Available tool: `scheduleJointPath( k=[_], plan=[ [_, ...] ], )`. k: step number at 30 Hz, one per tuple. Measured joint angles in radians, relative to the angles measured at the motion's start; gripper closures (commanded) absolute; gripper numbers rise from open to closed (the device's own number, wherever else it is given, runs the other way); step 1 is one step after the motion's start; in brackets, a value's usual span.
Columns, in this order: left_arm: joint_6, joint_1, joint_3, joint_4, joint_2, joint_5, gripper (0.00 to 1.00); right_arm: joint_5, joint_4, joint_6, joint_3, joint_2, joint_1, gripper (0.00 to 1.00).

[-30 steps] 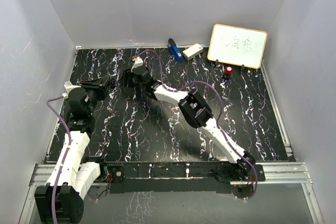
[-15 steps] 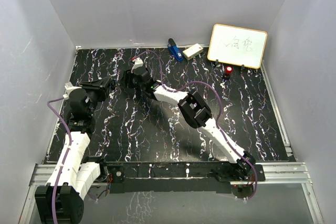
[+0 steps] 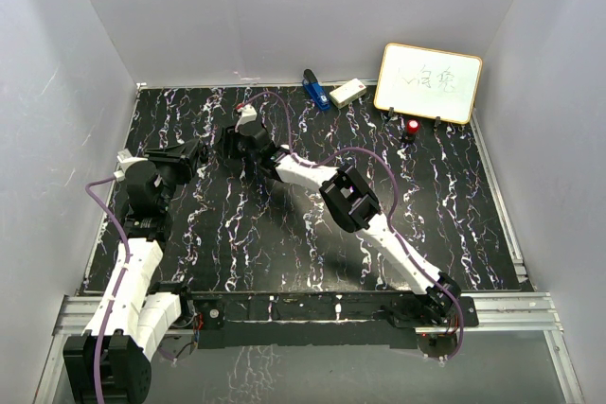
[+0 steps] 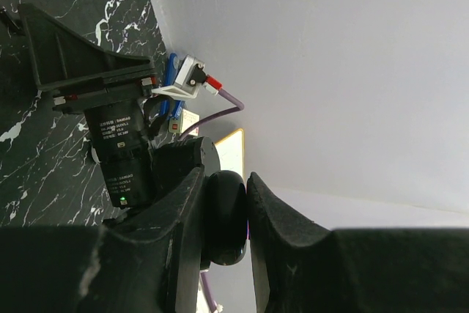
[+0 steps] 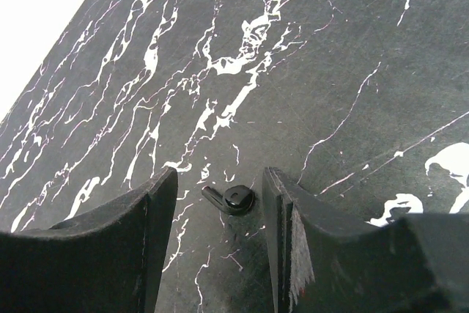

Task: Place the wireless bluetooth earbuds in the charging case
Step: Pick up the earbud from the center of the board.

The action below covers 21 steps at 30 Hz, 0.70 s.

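Right pincer [image 5: 218, 181], part open and slowly closing: hanging low over the black marbled surface [image 5: 352, 49], straddling the dark earbud [image 5: 231, 199] and touching it with neither finger. Earbud lying flat on that surface, sitting roughly midway in the gap, perhaps a shade nearer the finger on the view's right. Pointing its short stem towards the other finger, so running its long axis across the gap, almost finger to finger. Judging from that: closing here meaning squeezing it end to end, stem tip against bulb, and risking a pivot or a pop-out; turning the wrist first looking safer. Left pincer [image 4: 226, 207]: clenched on a round puck looking dark in its own view, probably the charging case [image 4: 222, 236], waiting near the right wrist. Not making out a second earbud anywhere.
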Motion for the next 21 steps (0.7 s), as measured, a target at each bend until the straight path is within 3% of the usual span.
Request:
scheduleJointPath(
  k=[21],
  plan=[
    [-0.008, 0.0, -0.003, 0.002, -0.005, 0.0, 1.0, -0.044, 0.008, -0.019, -0.005, 0.0, 0.01, 0.54]
  ],
)
